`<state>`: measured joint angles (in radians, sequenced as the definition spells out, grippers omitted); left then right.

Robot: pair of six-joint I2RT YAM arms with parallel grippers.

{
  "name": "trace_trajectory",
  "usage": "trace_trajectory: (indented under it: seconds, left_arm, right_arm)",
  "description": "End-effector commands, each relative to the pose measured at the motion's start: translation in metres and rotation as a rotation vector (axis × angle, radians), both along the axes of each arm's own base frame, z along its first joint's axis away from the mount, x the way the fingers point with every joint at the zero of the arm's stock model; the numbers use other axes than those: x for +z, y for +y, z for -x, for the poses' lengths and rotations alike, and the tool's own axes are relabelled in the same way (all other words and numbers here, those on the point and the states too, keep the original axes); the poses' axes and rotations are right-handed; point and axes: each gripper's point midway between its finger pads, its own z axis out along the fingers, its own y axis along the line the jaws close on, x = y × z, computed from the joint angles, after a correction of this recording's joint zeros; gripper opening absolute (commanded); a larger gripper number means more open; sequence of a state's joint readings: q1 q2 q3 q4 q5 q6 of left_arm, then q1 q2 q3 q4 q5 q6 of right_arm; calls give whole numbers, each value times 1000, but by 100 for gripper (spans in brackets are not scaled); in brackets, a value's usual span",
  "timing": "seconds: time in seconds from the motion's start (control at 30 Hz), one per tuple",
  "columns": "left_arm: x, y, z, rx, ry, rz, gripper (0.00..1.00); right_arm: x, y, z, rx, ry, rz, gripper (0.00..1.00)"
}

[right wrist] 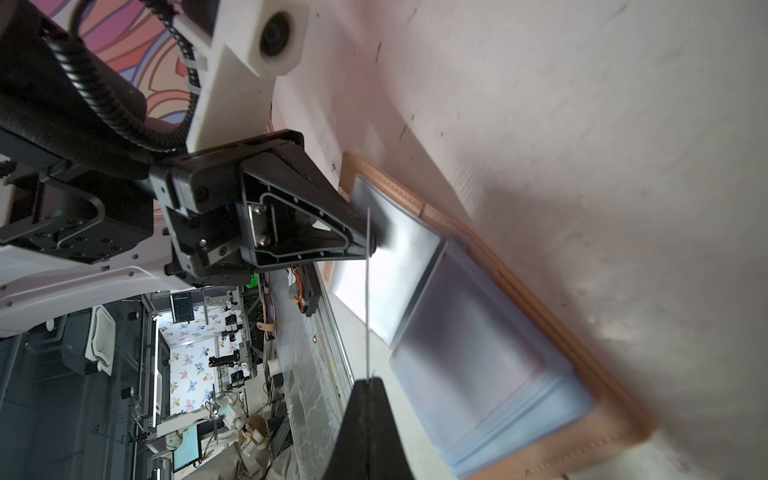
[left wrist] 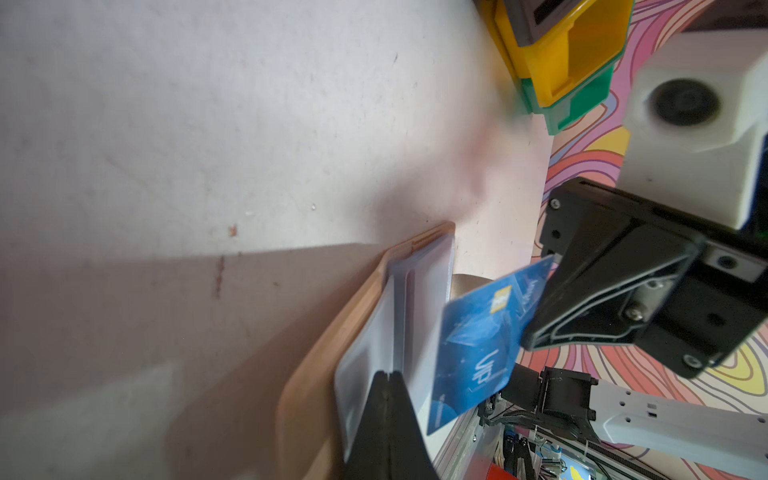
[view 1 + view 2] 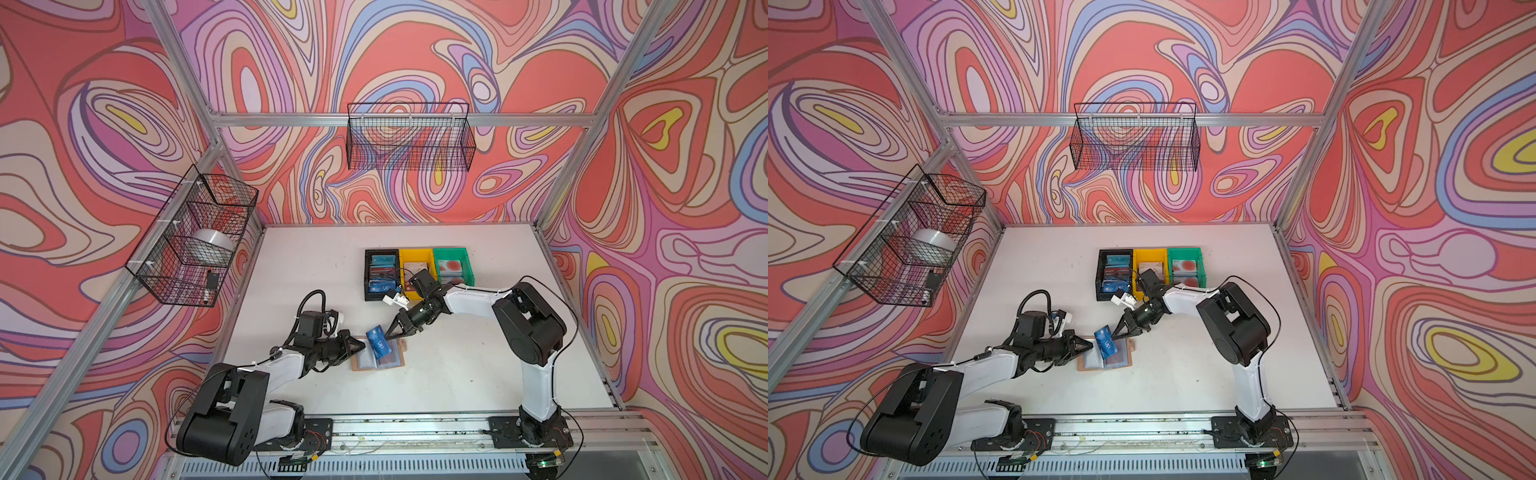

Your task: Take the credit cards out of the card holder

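Note:
The card holder (image 3: 397, 358) (image 3: 1120, 360) lies open on the white table, a tan booklet with bluish-grey clear sleeve pages. My left gripper (image 3: 362, 345) (image 3: 1090, 344) (image 2: 388, 376) is shut on the edge of a sleeve page (image 2: 419, 282). One of the credit cards, blue with white "VIP" lettering (image 3: 376, 343) (image 3: 1106, 344) (image 2: 478, 345), hangs tilted just above the holder. My right gripper (image 3: 389, 335) (image 3: 1116, 333) (image 1: 368, 380) is shut on its right long edge. In the right wrist view this card (image 1: 368, 291) shows edge-on as a thin line. The sleeves I can see look empty.
Behind the holder stand three bins side by side, black (image 3: 369, 270), yellow (image 3: 402, 254) and green (image 3: 467, 266), each with cards inside. Wire baskets hang on the left wall (image 3: 191, 237) and the back wall (image 3: 409, 137). The table's front rail (image 3: 415, 432) carries both arm bases.

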<state>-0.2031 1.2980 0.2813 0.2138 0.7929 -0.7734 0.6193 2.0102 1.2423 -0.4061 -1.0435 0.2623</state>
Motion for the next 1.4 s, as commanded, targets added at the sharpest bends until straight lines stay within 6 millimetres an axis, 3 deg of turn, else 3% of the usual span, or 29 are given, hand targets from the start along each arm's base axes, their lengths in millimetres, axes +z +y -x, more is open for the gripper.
trace_trajectory:
  seconds: [0.0,0.3,0.83,0.93,1.37]
  left_arm:
    - [-5,1,0,-7,6,-8,0]
    - [-21,3,0,-13,53,-48,0]
    - [-26,-9,-36,-82,77,-45,0]
    - [-33,-11,-35,-88,99,-35,0]
    - [-29,-12,-38,-78,81,-19,0]
  right_arm:
    - [12,-8,-5,18,-47,18,0]
    - [47,-18,-48,27,-183,57,0]
    - [57,-21,-147,61,-497,305,0]
    - [60,-21,-161,49,-547,332,0]
    - [64,-28,-188,87,-779,387,0]
